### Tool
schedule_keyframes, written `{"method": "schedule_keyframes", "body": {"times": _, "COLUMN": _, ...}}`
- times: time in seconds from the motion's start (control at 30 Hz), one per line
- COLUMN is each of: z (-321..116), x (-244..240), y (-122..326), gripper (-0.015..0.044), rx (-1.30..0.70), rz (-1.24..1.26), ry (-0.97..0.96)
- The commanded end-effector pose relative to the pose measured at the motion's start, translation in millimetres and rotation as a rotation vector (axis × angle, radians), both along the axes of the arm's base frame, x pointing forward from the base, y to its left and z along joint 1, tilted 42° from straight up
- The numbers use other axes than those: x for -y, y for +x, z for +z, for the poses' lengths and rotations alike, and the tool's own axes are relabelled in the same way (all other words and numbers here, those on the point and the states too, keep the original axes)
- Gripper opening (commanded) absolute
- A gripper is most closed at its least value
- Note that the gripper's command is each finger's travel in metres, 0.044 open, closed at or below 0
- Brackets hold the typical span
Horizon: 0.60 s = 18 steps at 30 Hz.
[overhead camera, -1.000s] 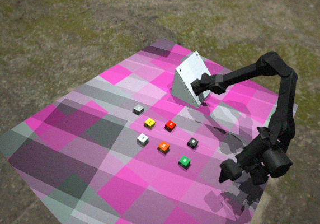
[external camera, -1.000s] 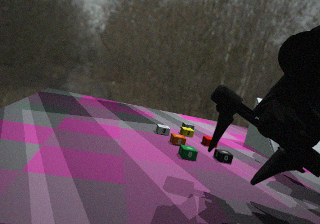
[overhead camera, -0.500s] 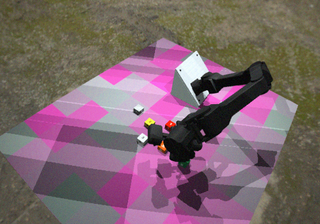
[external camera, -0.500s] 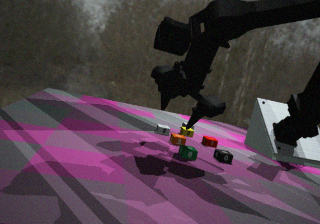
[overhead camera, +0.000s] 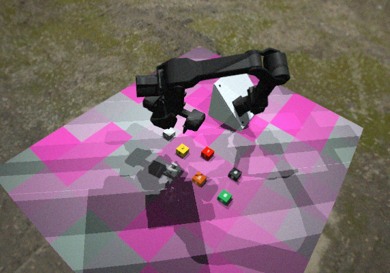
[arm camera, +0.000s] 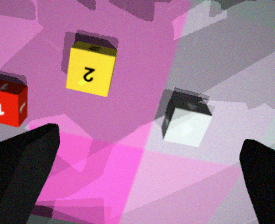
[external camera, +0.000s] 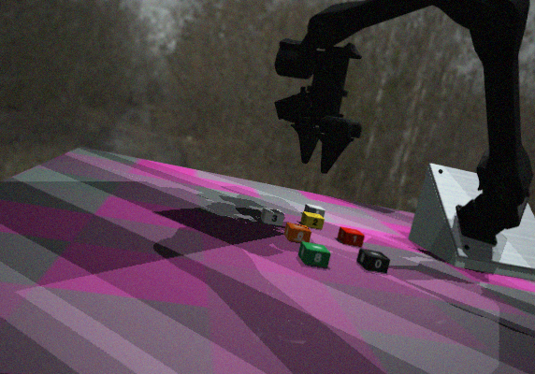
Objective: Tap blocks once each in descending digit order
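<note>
My gripper [overhead camera: 176,127] [external camera: 314,166] [arm camera: 152,141] is open and empty, pointing down well above the table. Below it in the wrist view, a white block [overhead camera: 169,134] [external camera: 314,209] [arm camera: 188,128] lies between the fingertips, right of centre; its digit is unreadable. The yellow 2 [overhead camera: 182,150] [external camera: 312,220] [arm camera: 90,72] lies beside it, then the red 1 [overhead camera: 207,153] [external camera: 351,237] [arm camera: 5,106]. A second white block [overhead camera: 174,168] [external camera: 272,217] shows 3 and lies in shadow. The orange block [overhead camera: 199,179] [external camera: 297,233] has an unclear digit. The green 8 [overhead camera: 224,197] [external camera: 314,254] and black 0 [overhead camera: 234,174] [external camera: 373,260] lie nearest the exterior camera.
A pale wedge-shaped stand [overhead camera: 221,104] [external camera: 432,215] is at the arm's base, behind the red and black blocks in the top view. The blocks lie close together on the pink and grey patterned table [overhead camera: 143,242] [external camera: 187,327]. The arm's shadows cross it.
</note>
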State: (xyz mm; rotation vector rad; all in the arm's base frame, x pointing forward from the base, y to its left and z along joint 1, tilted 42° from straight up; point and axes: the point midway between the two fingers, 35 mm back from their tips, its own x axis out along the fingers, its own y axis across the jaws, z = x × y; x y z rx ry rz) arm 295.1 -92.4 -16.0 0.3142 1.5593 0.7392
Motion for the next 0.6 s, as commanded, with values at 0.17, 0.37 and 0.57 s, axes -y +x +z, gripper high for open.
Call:
{"method": "schedule_keyframes", "body": {"times": 0.17, "z": -11.1, "x": 57.7, "y": -35.5, "gripper": 0.0400, "rx": -0.051, "rz": -0.193, "ry": 0.037}}
{"method": "schedule_keyframes", "body": {"times": 0.37, "z": -11.1, "x": 57.7, "y": -35.5, "gripper": 0.0400, "rx": -0.051, "rz": -0.193, "ry": 0.037}}
{"method": "schedule_keyframes", "body": {"times": 0.57, "z": -11.1, "x": 57.7, "y": -35.5, "gripper": 0.0400, "rx": -0.051, "rz": -0.193, "ry": 0.037}}
